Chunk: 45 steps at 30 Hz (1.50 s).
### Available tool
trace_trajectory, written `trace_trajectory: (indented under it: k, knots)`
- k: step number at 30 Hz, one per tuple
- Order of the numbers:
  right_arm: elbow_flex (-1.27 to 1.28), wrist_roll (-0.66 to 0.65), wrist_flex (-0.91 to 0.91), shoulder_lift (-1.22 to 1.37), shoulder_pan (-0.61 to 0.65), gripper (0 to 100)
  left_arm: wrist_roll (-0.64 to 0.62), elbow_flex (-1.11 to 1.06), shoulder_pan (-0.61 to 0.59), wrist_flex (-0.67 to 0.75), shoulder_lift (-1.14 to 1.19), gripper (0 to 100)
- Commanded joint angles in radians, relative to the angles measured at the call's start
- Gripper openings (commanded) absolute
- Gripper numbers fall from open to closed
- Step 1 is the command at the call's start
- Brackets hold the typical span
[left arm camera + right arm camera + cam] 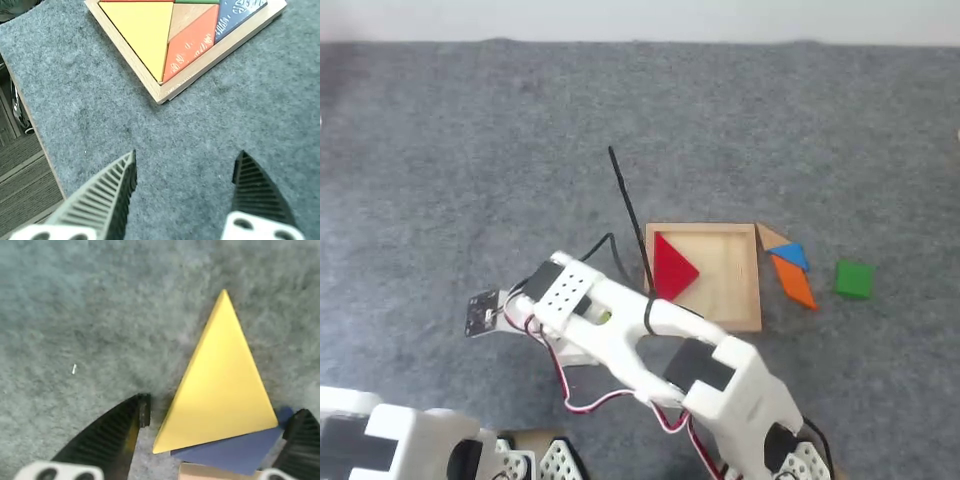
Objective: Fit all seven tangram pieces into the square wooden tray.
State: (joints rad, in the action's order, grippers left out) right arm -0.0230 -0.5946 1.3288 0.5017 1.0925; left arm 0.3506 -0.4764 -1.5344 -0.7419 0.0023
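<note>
Left gripper (187,153) is wide open and empty, hanging over grey mat (200,130) near a corner of the wooden tray (127,50) — there a yellow triangle (142,30), orange piece (192,42) and blue piece (237,15) sit flush. Right gripper (222,407) is wide open too, fingers (115,435) straddling a loose yellow triangle (220,375) that overlaps a dark blue piece (235,452); contact unclear. High view: the tray holds a red triangle (670,267) by its left wall — tan triangle (770,237), small blue triangle (793,256) and orange parallelogram (794,282) are just outside its right side, with the green square (854,279) farther right.
</note>
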Motion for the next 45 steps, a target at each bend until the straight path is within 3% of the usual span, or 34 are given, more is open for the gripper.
trace_trajectory:
  k: [1,7,12,19,25,32,39,45]
  knots:
    - [-0.052,-0.017,-0.025,-0.007,0.07,42.0,0.006,0.004,0.008,-0.005,-0.012,31]
    - [-0.052,-0.049,0.005,-0.007,0.091,41.7,0.006,0.004,0.005,-0.005,-0.015,31]
    - [-0.052,-0.051,0.005,-0.007,0.061,34.9,0.008,0.004,0.0,-0.005,-0.015,31]
    - [-0.083,-0.071,-0.036,-0.007,-0.028,43.6,0.008,0.002,0.0,-0.005,-0.011,31]
    - [-0.192,-0.149,-0.056,-0.005,-0.031,43.1,0.008,-0.016,0.008,-0.006,-0.02,31]
    - [-0.417,-0.15,-0.045,0.133,-0.039,43.1,0.008,-0.013,0.0,-0.005,-0.02,31]
    - [-0.606,-0.028,0.214,0.104,-0.136,43.1,0.026,-0.005,0.023,-0.028,-0.021,31]
    - [-0.612,0.035,0.43,-0.275,-0.246,43.0,0.115,0.097,0.215,-0.311,-0.152,31]
